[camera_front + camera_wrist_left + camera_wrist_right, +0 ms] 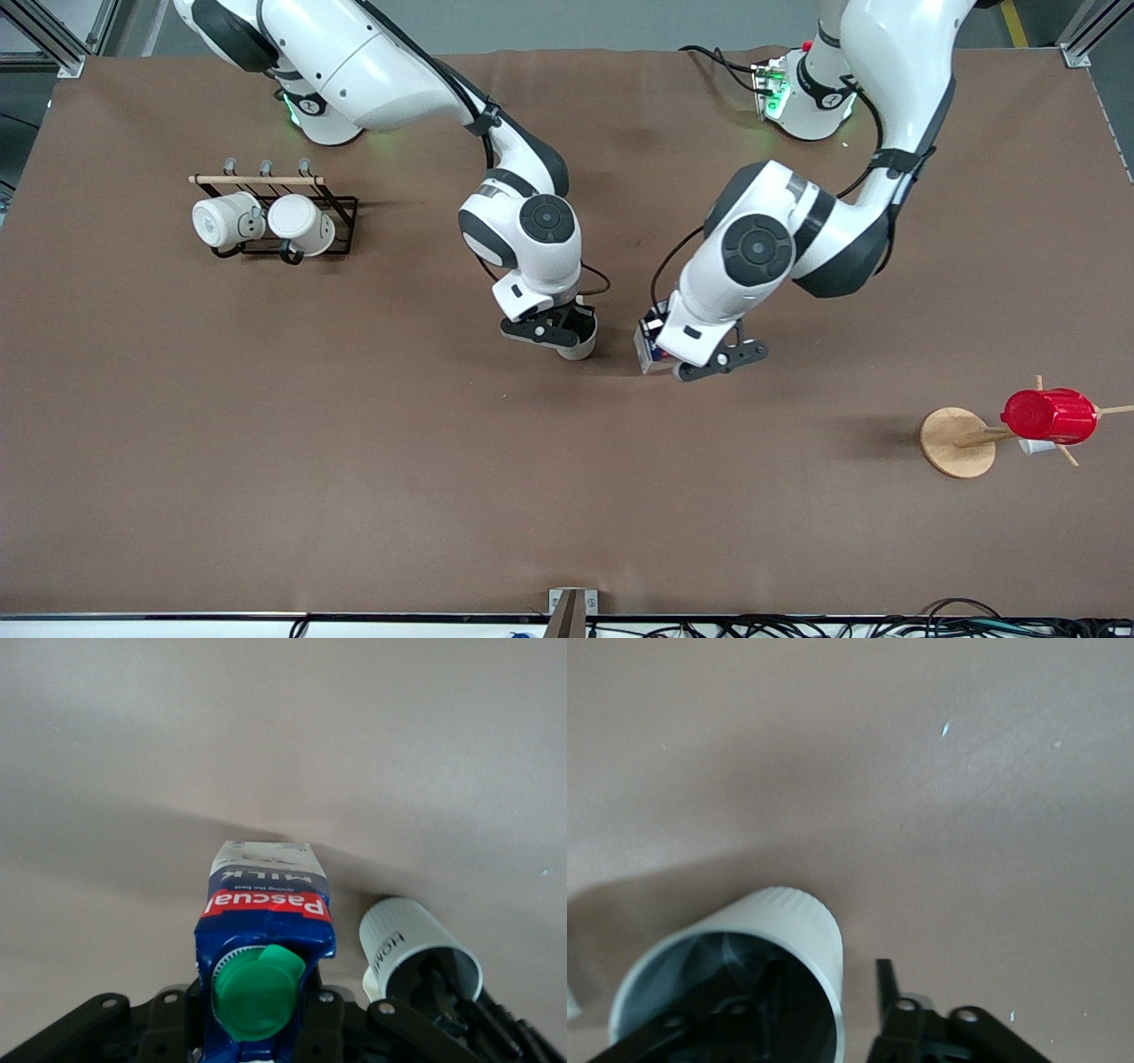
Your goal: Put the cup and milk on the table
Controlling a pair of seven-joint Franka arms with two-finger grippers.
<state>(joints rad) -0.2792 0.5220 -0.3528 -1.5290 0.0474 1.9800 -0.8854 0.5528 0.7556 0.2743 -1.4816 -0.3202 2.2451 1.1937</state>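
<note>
The cup stands upright on the brown table near its middle. My right gripper is over it. In the right wrist view one finger is inside the cup and the other is outside, with gaps to the wall, so the gripper is open. The milk stands beside the cup, toward the left arm's end. My left gripper is shut on the carton below its green cap. The cup also shows in the left wrist view.
A black wire rack with two plain white mugs stands toward the right arm's end. A wooden peg stand holding a red ribbed cup stands toward the left arm's end, nearer the front camera.
</note>
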